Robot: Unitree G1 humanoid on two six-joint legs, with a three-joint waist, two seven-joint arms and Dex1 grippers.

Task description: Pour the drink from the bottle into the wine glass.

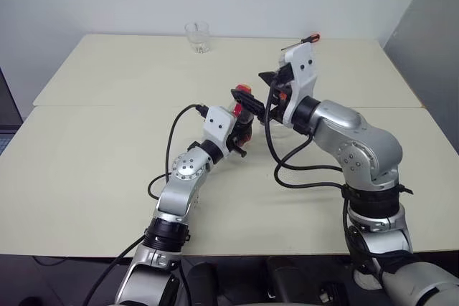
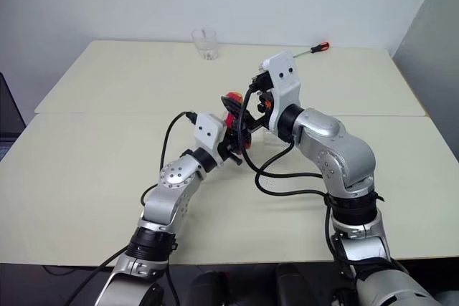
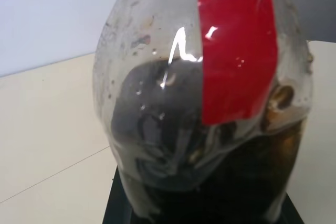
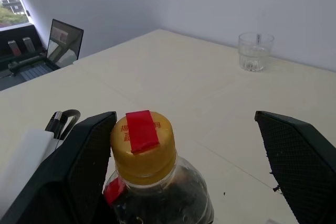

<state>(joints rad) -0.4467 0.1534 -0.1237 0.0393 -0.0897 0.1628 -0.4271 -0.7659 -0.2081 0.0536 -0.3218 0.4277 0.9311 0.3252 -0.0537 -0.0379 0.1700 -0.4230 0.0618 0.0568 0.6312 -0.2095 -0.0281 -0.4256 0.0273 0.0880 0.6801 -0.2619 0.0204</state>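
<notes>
My left gripper (image 1: 242,124) is shut on the bottle (image 1: 242,109), a small clear plastic one held upright over the middle of the table. Its red label strip (image 3: 236,45) runs down the side, and the dark drink (image 3: 226,192) lies in the lower part. The gold cap (image 4: 143,142) with a red tape strip is on the neck. My right gripper (image 4: 194,166) is open at cap height, its two black fingers (image 4: 89,171) standing either side of the cap, which is nearest one finger. The wine glass is hidden.
A short clear tumbler (image 1: 197,36) stands at the table's far edge. A screwdriver with a red handle (image 2: 315,49) lies at the far right. A laptop (image 4: 63,38) sits beyond the table's left side. Black cables (image 1: 301,170) hang from both arms over the table.
</notes>
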